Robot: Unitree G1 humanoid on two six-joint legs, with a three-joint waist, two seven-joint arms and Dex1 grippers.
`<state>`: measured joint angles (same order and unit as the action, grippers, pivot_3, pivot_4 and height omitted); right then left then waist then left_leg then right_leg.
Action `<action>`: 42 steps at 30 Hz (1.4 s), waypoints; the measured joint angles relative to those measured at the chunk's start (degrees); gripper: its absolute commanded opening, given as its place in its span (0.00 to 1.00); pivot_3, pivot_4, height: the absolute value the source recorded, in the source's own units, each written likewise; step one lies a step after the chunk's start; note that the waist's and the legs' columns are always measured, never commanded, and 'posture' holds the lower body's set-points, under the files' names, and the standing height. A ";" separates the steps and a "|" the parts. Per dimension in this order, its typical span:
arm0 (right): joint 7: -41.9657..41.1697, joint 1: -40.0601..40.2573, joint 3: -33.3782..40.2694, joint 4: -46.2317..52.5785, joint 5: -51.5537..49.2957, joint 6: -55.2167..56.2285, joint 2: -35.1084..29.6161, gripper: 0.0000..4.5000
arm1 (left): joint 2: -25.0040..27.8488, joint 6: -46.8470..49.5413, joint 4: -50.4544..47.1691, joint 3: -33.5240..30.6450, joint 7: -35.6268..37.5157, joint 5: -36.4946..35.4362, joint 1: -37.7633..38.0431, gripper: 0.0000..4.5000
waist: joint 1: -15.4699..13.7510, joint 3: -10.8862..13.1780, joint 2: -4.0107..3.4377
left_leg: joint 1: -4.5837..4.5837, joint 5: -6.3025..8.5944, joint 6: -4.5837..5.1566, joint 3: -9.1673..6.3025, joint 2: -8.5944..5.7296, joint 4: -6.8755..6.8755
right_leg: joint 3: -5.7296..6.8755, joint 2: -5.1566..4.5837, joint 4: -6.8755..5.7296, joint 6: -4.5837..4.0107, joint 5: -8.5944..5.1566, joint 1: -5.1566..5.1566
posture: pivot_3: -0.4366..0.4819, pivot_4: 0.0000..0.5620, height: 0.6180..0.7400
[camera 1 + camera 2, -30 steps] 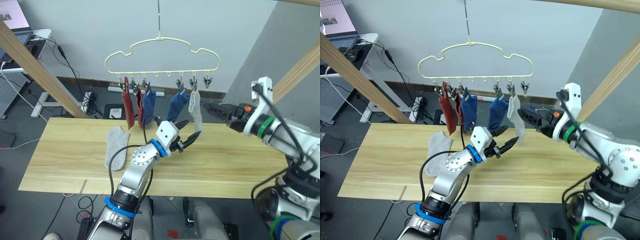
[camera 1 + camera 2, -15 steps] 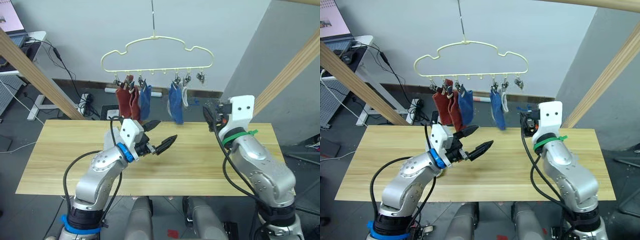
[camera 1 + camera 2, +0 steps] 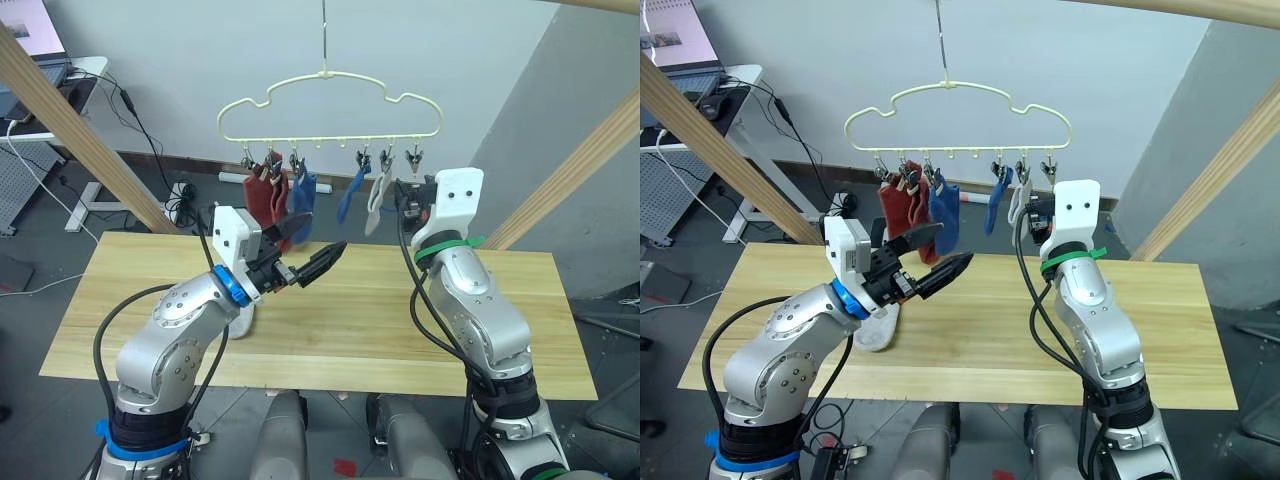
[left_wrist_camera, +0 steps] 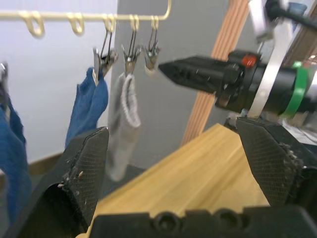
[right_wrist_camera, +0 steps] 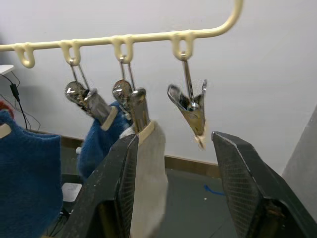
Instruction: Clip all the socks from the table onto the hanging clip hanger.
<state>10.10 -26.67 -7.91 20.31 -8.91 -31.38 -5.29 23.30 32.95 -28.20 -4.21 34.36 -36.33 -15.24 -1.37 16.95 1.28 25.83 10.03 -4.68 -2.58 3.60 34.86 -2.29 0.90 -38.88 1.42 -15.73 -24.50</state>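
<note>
Left arm's fingers point(image 5: 126, 193) spread wide, empty, right arm's only part open; grey sock point(image 3: 880, 328) lies below left fingers point(image 3: 950, 268).

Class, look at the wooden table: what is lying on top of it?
On the table lies one light grey sock, partly covered by the left arm. Whether anything else lies beneath that arm cannot be seen.
</note>
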 measured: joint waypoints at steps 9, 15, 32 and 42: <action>0.54 -3.51 2.17 -5.45 5.09 1.90 2.89 0.55 | 0.27 -0.06 -0.85 0.09 -0.02 -0.19 -1.34 1.00 | -0.12 0.00 0.00 | 0.00 -0.01 -0.02 0.00 0.00 0.00 | 0.00 -0.01 -0.03 -0.01 0.00 0.00 | 0.70 0.51 1.00; 0.62 -4.26 2.38 -7.24 7.68 1.92 4.02 0.55 | 0.33 -0.07 -0.85 0.09 -0.20 -0.17 -1.10 1.00 | -0.16 0.00 0.00 | -0.02 -0.02 -0.02 -0.01 0.00 0.01 | 0.01 -0.01 -0.08 -0.01 0.01 0.00 | 0.71 0.51 1.00; 0.53 -8.85 4.32 -11.52 9.91 3.13 8.25 0.55 | 0.59 0.01 -1.26 0.09 -1.26 -0.23 -0.52 1.00 | -0.28 0.00 0.00 | -0.02 -0.02 -0.02 -0.02 0.00 0.01 | 0.02 -0.01 -0.09 -0.03 0.02 0.01 | 0.72 0.51 1.00; -1.08 -9.46 3.79 -11.69 10.19 4.11 8.81 0.55 | 0.60 0.26 -1.69 0.08 -1.29 -1.27 -0.17 1.00 | -0.38 0.00 0.00 | -0.03 -0.02 -0.02 -0.02 0.01 0.01 | 0.03 -0.01 -0.10 -0.04 0.03 0.01 | 0.73 0.50 1.00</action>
<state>9.01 -36.13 -4.11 8.62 1.28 -27.27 3.53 23.90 33.21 -29.89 -4.13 33.08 -37.60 -15.41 -1.75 16.95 1.28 25.81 10.02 -4.70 -2.60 3.60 34.87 -2.26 0.89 -38.98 1.38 -15.71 -24.49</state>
